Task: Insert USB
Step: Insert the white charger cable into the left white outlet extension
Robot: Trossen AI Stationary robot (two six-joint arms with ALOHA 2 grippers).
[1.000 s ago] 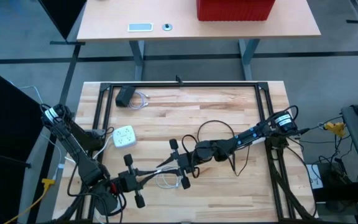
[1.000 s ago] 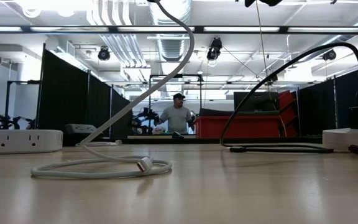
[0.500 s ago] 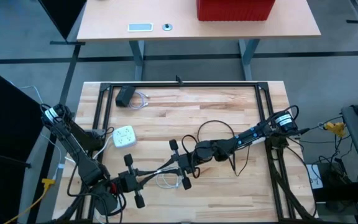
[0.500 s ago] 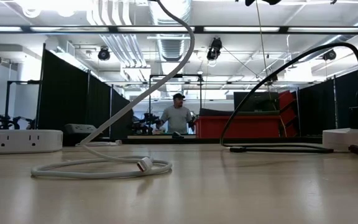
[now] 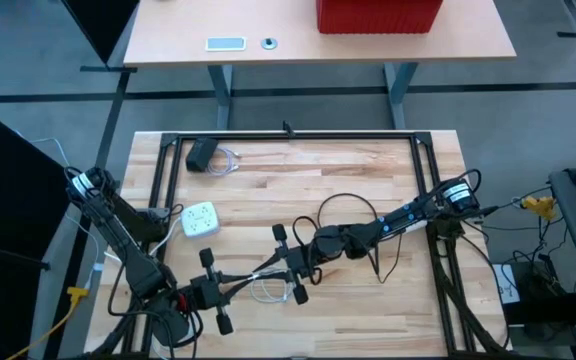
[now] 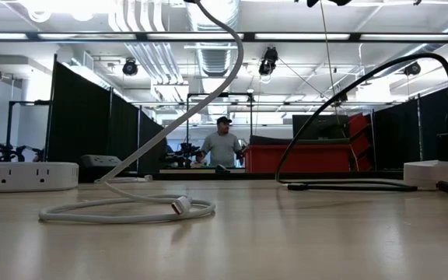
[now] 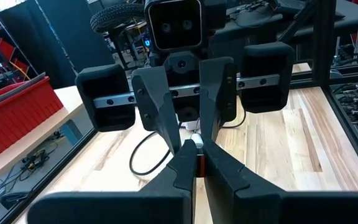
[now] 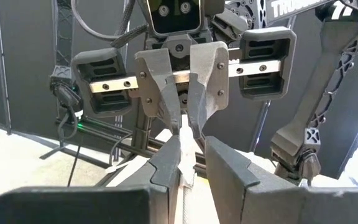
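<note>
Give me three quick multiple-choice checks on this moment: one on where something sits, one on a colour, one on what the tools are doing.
1. Where is the white power strip?
A. On the left side of the table
B. On the right side
C. On the far desk

2. What colour is the box on the far desk?
A. Blue
B. Red
C. Green

3. How do the two tools stand?
A. Both wide open, far apart
B. One parked off the table
C. Both shut on the white cable, facing each other

Answers: 1 A, the power strip lies near the left arm. 2 B, the box is red. 3 C, the left tool and right tool pinch the white cable nose to nose.
</note>
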